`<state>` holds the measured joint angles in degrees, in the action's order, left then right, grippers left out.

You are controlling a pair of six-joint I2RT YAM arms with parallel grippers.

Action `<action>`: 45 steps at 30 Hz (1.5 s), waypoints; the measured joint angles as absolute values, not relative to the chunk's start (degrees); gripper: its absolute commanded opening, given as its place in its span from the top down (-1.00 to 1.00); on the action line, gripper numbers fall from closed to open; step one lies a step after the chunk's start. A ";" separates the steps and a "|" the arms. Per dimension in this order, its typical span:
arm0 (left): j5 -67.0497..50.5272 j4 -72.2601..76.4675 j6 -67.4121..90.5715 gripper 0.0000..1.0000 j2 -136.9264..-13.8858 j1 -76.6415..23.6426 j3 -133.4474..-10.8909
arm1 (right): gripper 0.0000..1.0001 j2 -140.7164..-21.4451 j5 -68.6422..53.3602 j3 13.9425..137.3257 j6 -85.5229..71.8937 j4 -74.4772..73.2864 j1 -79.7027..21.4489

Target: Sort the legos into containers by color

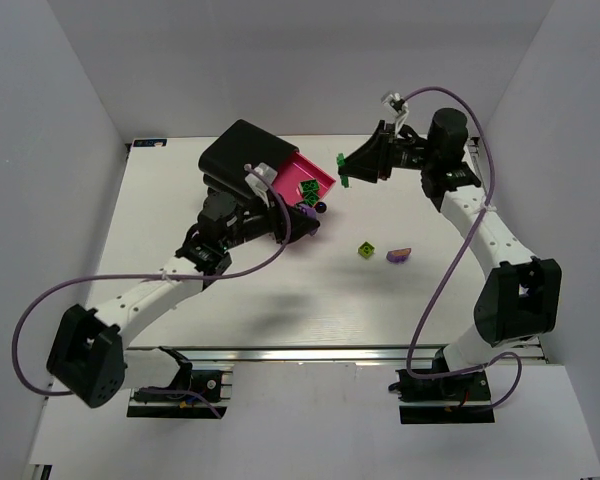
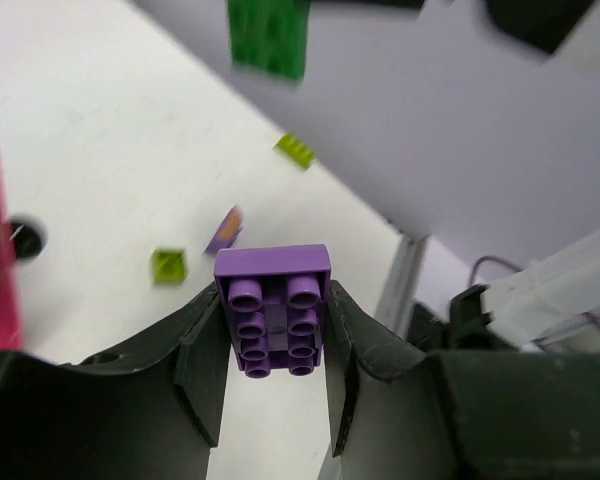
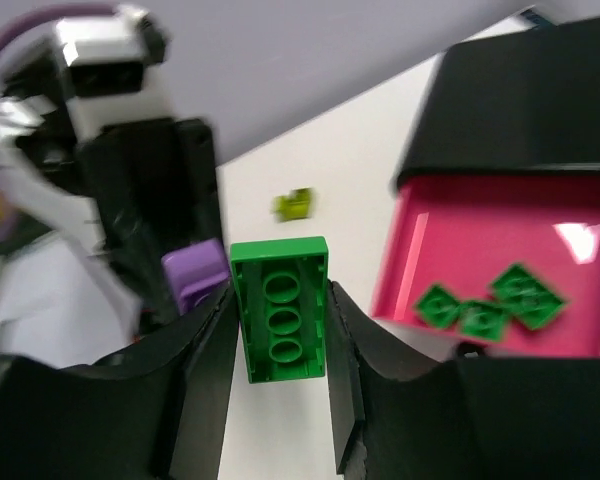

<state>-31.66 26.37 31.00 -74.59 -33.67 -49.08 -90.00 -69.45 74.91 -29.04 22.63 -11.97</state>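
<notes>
The left gripper (image 2: pixel 275 335) was closed on a purple brick (image 2: pixel 274 305), its two fingers pressed against the brick's sides, studs facing the wrist camera; from above it hung high over the table (image 1: pixel 280 300), just beside the front of the pulled-out pink drawer (image 1: pixel 322 174). The right gripper (image 3: pixel 280 335) was clamped in the same way on a dark green brick (image 3: pixel 278 310) (hollow underside toward its camera) and hung in the air just off the drawer's far right corner; the drawer stuck out of a rounded black casing (image 1: pixel 242 148). Three dark green bricks (image 3: pixel 485 300) lay together on the drawer's pink floor, toward its front. On the open table, well apart from the drawer, a yellow-green brick (image 1: pixel 366 249) and a loose purple piece (image 1: pixel 399 255) lay near each other, not touching; a dark round knob (image 1: pixel 320 207) showed at the drawer front, near the left gripper.
</notes>
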 measured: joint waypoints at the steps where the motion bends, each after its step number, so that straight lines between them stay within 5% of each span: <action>1: -30.30 23.03 29.87 1.00 -72.93 -33.63 -48.27 | 1.00 -90.26 -66.89 77.60 -23.62 17.02 -12.73; 10: -12.05 -5.28 24.82 1.00 -55.00 -33.58 -43.20 | 1.00 -103.09 -45.60 94.45 2.39 -7.60 -21.02; 18: 0.25 -20.84 23.35 1.00 -63.11 -33.50 -42.19 | 1.00 -119.31 -31.75 104.84 8.38 -17.54 -27.29; 26: 4.14 -25.78 21.30 0.96 -70.98 -33.47 -41.25 | 0.49 -122.10 -26.74 109.19 11.81 -20.05 -32.16; 29: 4.62 -26.13 20.73 0.57 -71.92 -33.47 -41.25 | 0.03 -122.10 -25.96 109.19 12.64 -20.43 -32.60; 34: 5.15 -26.59 20.34 -0.20 -72.27 -33.47 -41.25 | -0.22 -121.91 -25.69 109.14 13.50 -20.73 -32.58; 40: 5.89 -26.61 20.36 -0.56 -71.79 -33.47 -41.25 | -0.32 -115.81 -25.43 105.12 13.63 -21.21 -32.14; 43: 6.22 -26.57 20.38 -0.58 -70.46 -33.47 -41.25 | -0.63 -108.44 -23.75 100.60 13.02 -19.46 -31.73; 45: 6.50 -26.52 20.36 -0.57 -69.28 -33.47 -41.25 | -0.60 -102.48 -21.69 96.42 11.53 -16.69 -31.33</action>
<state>6.50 -26.52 20.36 -69.28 -33.47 -41.25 -102.48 -21.69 96.42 11.53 -16.69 -31.33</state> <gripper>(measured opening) 0.788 0.819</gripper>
